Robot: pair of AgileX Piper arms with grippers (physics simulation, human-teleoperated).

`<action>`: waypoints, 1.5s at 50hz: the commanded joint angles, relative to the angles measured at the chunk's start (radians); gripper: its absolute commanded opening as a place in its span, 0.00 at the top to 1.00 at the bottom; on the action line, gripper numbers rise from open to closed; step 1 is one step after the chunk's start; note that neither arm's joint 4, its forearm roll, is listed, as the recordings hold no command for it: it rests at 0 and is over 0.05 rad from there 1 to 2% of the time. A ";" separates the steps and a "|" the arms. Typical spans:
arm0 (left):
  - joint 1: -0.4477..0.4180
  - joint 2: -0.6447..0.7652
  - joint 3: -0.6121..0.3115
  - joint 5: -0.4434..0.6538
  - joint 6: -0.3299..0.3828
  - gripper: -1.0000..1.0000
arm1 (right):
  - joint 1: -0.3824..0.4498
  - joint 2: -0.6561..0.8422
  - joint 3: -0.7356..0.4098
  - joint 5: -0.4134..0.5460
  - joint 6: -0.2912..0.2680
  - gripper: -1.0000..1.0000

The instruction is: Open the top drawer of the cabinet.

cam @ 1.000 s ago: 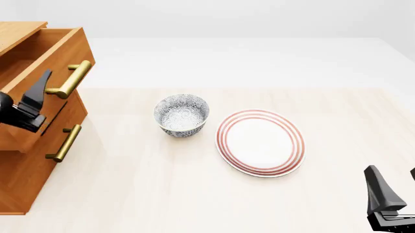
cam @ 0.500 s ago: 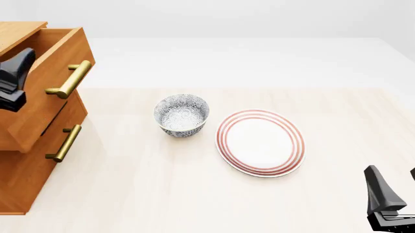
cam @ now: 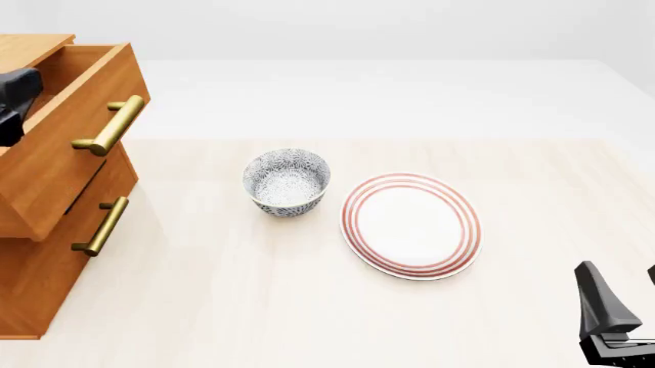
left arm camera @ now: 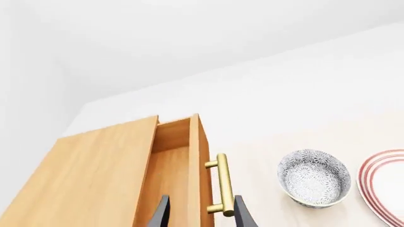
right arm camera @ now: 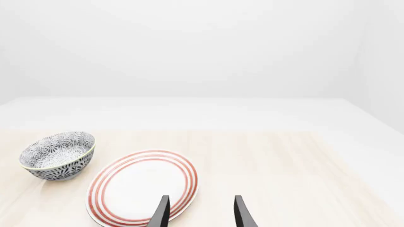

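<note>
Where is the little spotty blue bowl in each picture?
Front view: the bowl sits near the middle of the table, just left of the red-ringed plate.
Left wrist view: the bowl shows between the top drawer's brass handle and the plate.
Right wrist view: the bowl is at the left edge, beside the plate.
Shared landmark: the plate next to it.

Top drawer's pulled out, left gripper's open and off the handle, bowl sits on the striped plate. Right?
Not quite: the bowl stands on the table beside the plate, apart from it, as the front view shows. The rest holds: the top drawer is pulled out, and the left gripper is open and clear of the handle.
</note>
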 commanded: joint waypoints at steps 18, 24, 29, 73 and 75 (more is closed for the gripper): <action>0.044 0.066 -0.136 0.237 -0.134 0.00 | 0.000 0.000 0.000 0.000 0.000 0.00; 0.051 0.071 -0.157 0.270 -0.154 0.00 | 0.000 0.000 0.000 0.000 0.000 0.00; 0.067 0.077 -0.174 0.309 -0.156 0.00 | 0.000 0.000 0.000 0.000 0.000 0.00; 0.027 0.192 -0.243 0.471 -0.242 0.00 | 0.000 0.000 0.000 0.000 0.000 0.00; 0.027 0.197 -0.229 0.463 -0.249 0.00 | 0.000 0.000 0.000 0.000 0.000 0.00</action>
